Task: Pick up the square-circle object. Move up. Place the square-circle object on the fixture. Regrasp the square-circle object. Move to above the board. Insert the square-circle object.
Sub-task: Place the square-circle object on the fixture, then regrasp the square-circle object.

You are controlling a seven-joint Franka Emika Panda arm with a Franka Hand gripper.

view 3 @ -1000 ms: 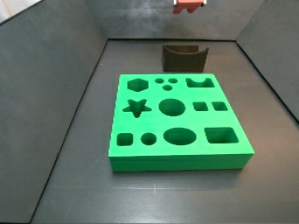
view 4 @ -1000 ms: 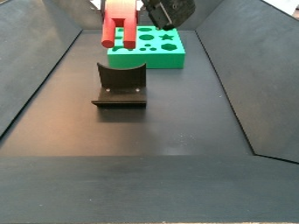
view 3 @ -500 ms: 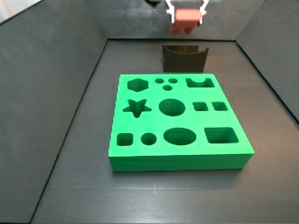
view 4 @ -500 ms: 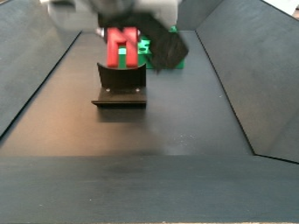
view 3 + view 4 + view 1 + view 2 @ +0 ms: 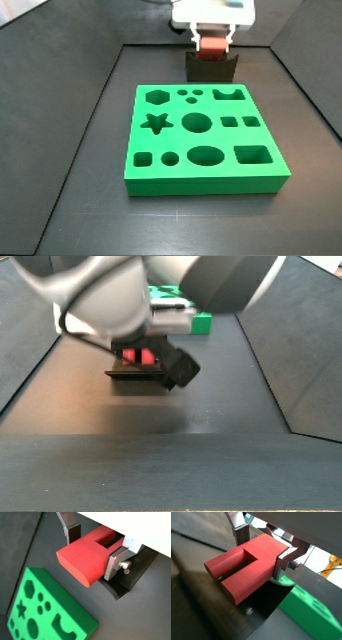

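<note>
My gripper (image 5: pixel 93 547) is shut on the red square-circle object (image 5: pixel 85 559), a blocky part joined to a rounded bar; both silver fingers (image 5: pixel 285 561) press its sides in both wrist views. In a side view the gripper (image 5: pixel 214 42) holds the square-circle object (image 5: pixel 214 47) right at the top of the dark fixture (image 5: pixel 211 68), which stands behind the green board (image 5: pixel 201 135). Seen from the opposite side, the square-circle object (image 5: pixel 136 357) sits low at the fixture's (image 5: pixel 134 377) notch; whether it touches I cannot tell. The arm hides most of the board (image 5: pixel 201 323).
Dark sloping walls (image 5: pixel 80 90) enclose the black floor on both sides. The board (image 5: pixel 40 609) with its shaped cut-outs lies just beside the fixture (image 5: pixel 124 587). The bulky arm (image 5: pixel 160 286) fills the space above the fixture.
The gripper has come down with the square-circle object from well above the fixture to its notch. The arm now blocks much more of a side view.
</note>
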